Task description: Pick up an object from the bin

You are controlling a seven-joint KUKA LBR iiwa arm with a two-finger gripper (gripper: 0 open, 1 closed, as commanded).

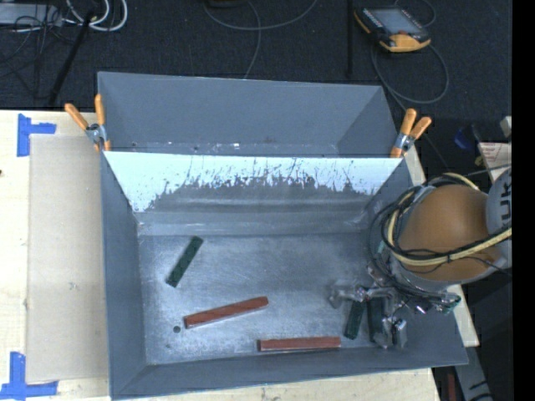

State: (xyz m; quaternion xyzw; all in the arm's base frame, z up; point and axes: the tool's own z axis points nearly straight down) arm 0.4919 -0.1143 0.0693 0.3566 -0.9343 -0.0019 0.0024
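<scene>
My gripper (383, 314) is down at the bin floor in the near right corner, under the arm's orange dome. A short dark green bar (354, 321) stands almost upright in the picture right against the gripper's left side; whether it is held I cannot tell. A red-brown flat bar (299, 343) lies along the near wall just left of the gripper. A second red-brown bar (226, 312) lies slanted farther left in the middle of the floor.
A dark green bar (184, 261) lies slanted on the left part of the floor. The bin's right wall and near wall stand close around the gripper. Cables loop round the arm's dome above it.
</scene>
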